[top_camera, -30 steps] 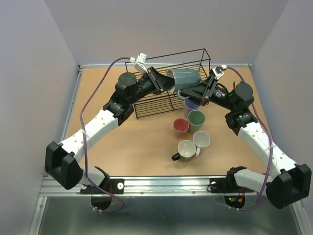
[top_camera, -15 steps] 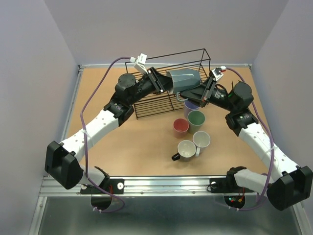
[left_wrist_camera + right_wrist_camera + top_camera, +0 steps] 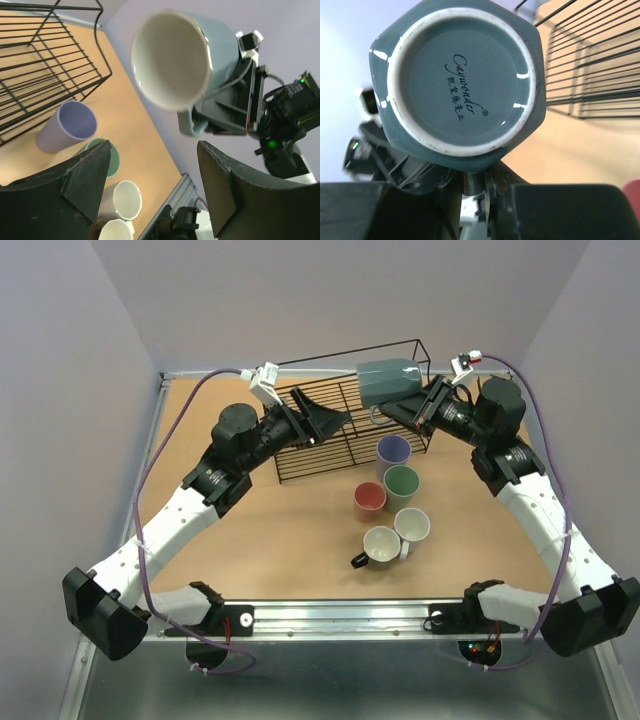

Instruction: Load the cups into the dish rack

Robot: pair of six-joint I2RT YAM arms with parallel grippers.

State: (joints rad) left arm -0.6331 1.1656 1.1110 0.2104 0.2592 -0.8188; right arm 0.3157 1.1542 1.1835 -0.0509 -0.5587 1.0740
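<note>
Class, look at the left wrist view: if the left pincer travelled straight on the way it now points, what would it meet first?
The open left pincer would probably meet the grey-blue mug first, mouth facing it, held by the right pincer; depth is unclear.

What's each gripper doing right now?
Left gripper: open, empty.
Right gripper: closed on the grey-blue mug, by its handle.

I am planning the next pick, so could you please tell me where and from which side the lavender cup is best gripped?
Probably its rim, from above: the lavender cup stands upright, mouth open, with no handle. Pinch one wall, a finger inside, away from the green cup close on its near side.
</note>
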